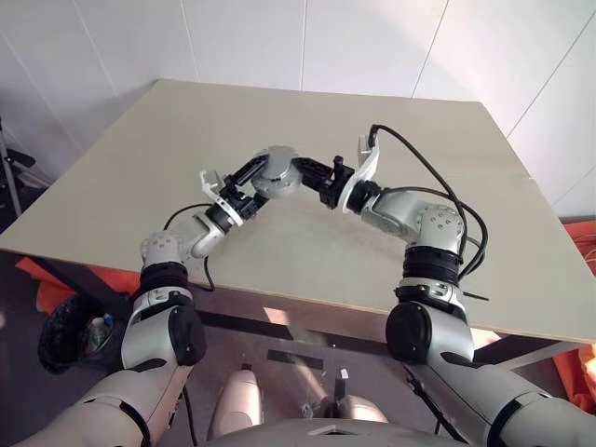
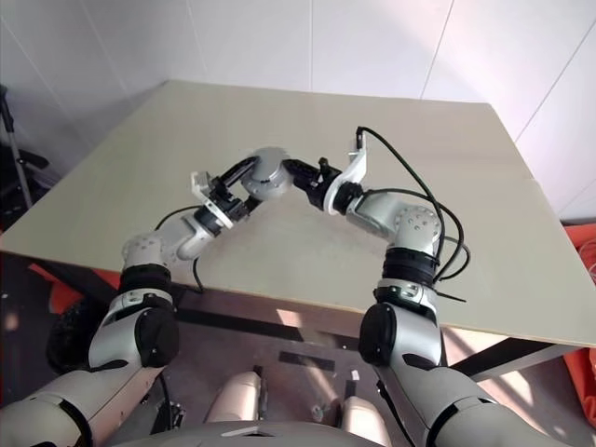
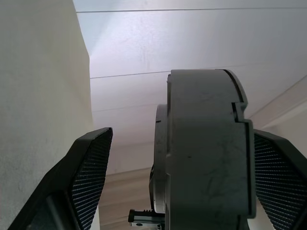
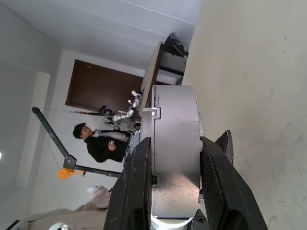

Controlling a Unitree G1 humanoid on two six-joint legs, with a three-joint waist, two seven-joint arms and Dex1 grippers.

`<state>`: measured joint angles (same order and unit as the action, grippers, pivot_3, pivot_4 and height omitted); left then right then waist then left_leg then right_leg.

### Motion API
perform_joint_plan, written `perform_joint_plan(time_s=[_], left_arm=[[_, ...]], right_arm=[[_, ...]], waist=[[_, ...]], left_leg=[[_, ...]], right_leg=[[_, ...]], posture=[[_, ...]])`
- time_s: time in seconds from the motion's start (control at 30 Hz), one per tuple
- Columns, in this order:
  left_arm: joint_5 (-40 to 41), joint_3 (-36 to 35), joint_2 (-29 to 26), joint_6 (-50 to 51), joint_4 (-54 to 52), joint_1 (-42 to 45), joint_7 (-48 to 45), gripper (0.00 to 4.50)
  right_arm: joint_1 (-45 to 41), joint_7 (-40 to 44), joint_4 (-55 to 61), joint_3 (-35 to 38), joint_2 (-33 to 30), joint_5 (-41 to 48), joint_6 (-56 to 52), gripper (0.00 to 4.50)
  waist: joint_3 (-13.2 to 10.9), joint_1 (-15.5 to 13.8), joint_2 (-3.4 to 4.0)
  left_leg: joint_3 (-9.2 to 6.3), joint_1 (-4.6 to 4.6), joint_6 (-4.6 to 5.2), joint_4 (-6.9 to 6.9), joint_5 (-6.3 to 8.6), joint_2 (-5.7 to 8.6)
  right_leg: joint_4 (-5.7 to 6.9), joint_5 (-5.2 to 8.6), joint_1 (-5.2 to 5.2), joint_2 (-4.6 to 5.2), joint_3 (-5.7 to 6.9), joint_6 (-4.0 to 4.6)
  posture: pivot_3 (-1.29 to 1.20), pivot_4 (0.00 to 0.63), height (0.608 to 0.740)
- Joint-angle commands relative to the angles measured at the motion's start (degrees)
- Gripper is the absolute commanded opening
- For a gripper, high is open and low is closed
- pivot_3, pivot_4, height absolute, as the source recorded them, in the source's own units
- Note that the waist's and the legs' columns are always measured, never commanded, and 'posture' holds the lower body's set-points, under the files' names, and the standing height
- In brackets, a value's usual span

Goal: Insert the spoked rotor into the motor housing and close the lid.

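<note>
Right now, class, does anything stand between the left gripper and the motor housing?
Nothing visible does. The motor housing, clamped in the right gripper above the table, sits between the open fingers of the left gripper, with a gap beside one finger.

The scene was evenly and brightly lit. Soft shadows were cast on the counter [image 1: 447, 214] beneath the arms. Straight edges were bowed near the corners. The wall [image 3: 144, 43] was rendered pale, slightly washed out.
</note>
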<state>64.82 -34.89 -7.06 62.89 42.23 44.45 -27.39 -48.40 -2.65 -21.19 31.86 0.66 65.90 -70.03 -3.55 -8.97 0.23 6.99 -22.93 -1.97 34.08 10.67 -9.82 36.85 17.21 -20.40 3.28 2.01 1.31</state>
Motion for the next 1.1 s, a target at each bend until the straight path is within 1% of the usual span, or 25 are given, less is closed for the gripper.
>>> perform_joint_plan(time_s=[0.03,0.13,0.17,0.27,0.3,0.33,0.63,0.8,0.87,0.93,0.97,1.0,1.03,1.1], left_arm=[[-0.53,0.82,0.11,-0.7,-1.27,1.54,-1.58,4.37],[-0.75,0.79,0.3,-1.1,-1.54,1.45,-1.17,3.82],[-0.76,0.8,0.36,-1.05,-1.69,1.4,-1.16,3.56],[-0.69,0.81,0.48,-0.88,-2.05,1.29,-1.2,2.52],[-0.56,0.73,0.56,-0.79,-2.3,1.24,-1.12,2.24],[-0.32,0.63,0.66,-0.66,-2.65,1.16,-0.98,2.09],[0.89,0.35,1.18,-0.12,-4.74,0.51,0.63,2.09],[1.22,0.26,1.31,-0.19,-5.32,0.26,1.43,2.09],[1.36,0.3,1.39,-0.16,-5.61,0.17,1.7,2.09],[1.49,0.29,1.46,-0.15,-5.9,0.09,1.99,2.09],[1.53,0.27,1.51,-0.16,-6.05,0.05,2.13,2.09],[1.56,0.25,1.52,-0.17,-6.15,0.04,2.24,2.09],[1.59,0.21,1.55,-0.2,-6.21,0.03,2.34,2.09],[1.36,0.28,1.53,-0.56,-6.4,-0.01,2.45,2.09]], right_arm=[[-1.24,0.65,3.42,0.04,0.01,3.39,0.31,1.21],[-1.22,0.46,3.5,-0.05,0.01,3.36,0.52,1.21],[-1.23,0.4,3.49,-0.09,0.0,3.38,0.58,1.21],[-1.24,0.24,3.46,-0.22,-0.05,3.51,0.73,1.21],[-1.24,0.19,3.45,-0.27,-0.08,3.5,0.79,1.21],[-1.25,0.14,3.39,-0.32,-0.12,3.47,0.88,1.21],[-1.23,0.47,2.76,-1.1,-0.85,2.37,1.46,1.21],[-0.64,4.23,3.39,-3.58,-2.09,0.06,2.87,1.21],[-0.42,5.34,3.56,-4.36,-2.43,-0.63,3.42,1.94],[-0.29,5.83,3.69,-5.07,-2.67,-1.39,4.24,2.51],[-0.26,5.21,3.81,-5.45,-2.73,-2.39,5.24,2.91],[-0.34,4.75,3.54,-5.71,-2.77,-3.49,6.6,3.18],[-0.39,4.8,3.31,-5.97,-2.85,-4.41,7.76,3.56],[-0.32,5.64,3.06,-6.6,-3.14,-5.86,9.7,3.56]], waist=[[0.0,-0.02,0.0],[0.0,-0.02,0.0],[0.0,-0.02,0.0],[0.0,-0.02,0.0],[0.0,-0.02,0.0],[0.0,-0.02,0.0],[0.0,-0.02,0.0],[0.0,-0.02,0.0],[0.0,-0.03,0.0],[0.0,-0.02,0.0],[0.0,-0.02,0.0],[0.0,-0.02,0.0],[0.0,-0.02,0.0],[0.0,-0.04,0.0]], left_leg=[[0.0,0.0,0.0,0.0,0.0,0.0],[0.0,-0.01,0.0,0.0,0.0,0.01],[0.0,-0.01,0.0,0.0,0.0,0.01],[0.0,-0.01,0.0,0.0,0.0,0.01],[0.0,-0.02,0.0,0.01,0.0,0.01],[0.0,-0.02,0.0,0.01,0.0,0.01],[0.0,-0.03,0.0,0.03,0.0,0.01],[0.0,-0.04,0.0,0.04,0.0,0.01],[0.0,-0.04,0.0,0.05,0.0,0.01],[0.0,-0.04,0.0,0.05,0.0,0.01],[0.0,-0.04,0.0,0.06,0.0,0.01],[0.0,-0.04,0.0,0.06,0.0,0.01],[-0.01,-0.04,0.0,0.05,0.0,0.01],[-0.01,-0.05,0.0,0.06,0.0,0.01]], right_leg=[[0.0,0.0,0.0,0.0,0.0,0.0],[0.0,0.0,0.0,0.01,0.0,-0.01],[0.0,0.0,0.0,0.01,0.01,-0.01],[0.0,-0.01,0.0,0.01,0.01,-0.01],[0.0,-0.01,0.0,0.01,0.01,-0.01],[0.0,-0.01,-0.01,0.02,0.01,-0.01],[0.0,-0.01,0.0,0.02,0.02,-0.01],[0.0,-0.01,0.0,0.01,0.02,-0.02],[0.0,-0.02,0.0,0.01,0.02,-0.02],[0.0,-0.02,0.0,0.02,0.02,-0.02],[0.0,-0.02,0.0,0.01,0.02,-0.02],[0.0,-0.02,0.0,0.02,0.02,-0.02],[0.0,-0.02,0.0,0.01,0.03,-0.02],[0.0,-0.02,0.0,0.02,0.03,-0.03]], posture=[[0.0,0.0,0.74],[0.0,0.0,0.74],[0.0,0.0,0.74],[0.0,0.0,0.74],[0.0,0.0,0.74],[0.0,0.0,0.74],[0.0,0.0,0.74],[0.0,0.0,0.74],[0.0,0.0,0.74],[0.0,0.0,0.74],[0.0,0.0,0.74],[0.0,0.0,0.74],[0.0,0.0,0.74],[0.0,0.0,0.74]])
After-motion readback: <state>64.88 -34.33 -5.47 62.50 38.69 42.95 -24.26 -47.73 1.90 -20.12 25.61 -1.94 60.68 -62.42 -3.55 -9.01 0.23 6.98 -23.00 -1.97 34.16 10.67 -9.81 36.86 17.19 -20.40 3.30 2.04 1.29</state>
